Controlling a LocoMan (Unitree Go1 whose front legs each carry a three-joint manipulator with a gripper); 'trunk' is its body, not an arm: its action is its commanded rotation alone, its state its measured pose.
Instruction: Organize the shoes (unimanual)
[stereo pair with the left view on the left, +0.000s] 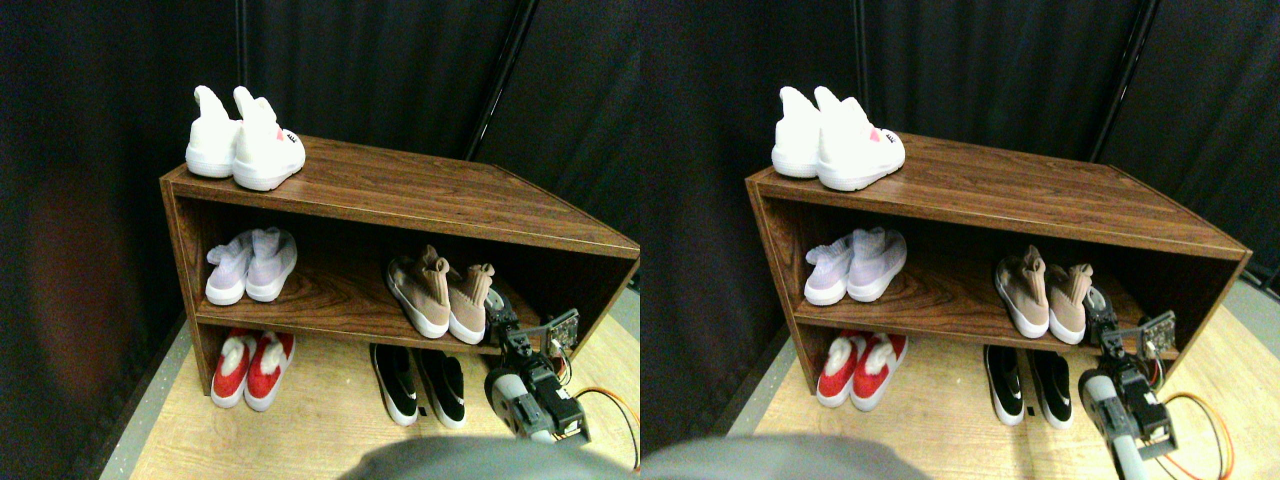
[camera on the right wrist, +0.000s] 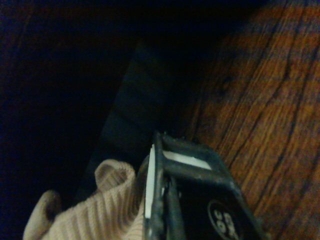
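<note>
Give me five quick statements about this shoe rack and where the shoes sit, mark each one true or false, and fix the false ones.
1. A white pair stands on top of the wooden rack. True.
2. The red pair sits on the middle shelf. False: it is on the floor under the rack, at the left.
3. The tan knit pair is on the middle shelf, toward the right. True.
4. The black pair stands on top of the rack. False: it is on the floor, under the tan knit pair.
5. The right gripper is over by the red pair. False: it is just right of the tan knit pair, at the shelf's front edge.
</note>
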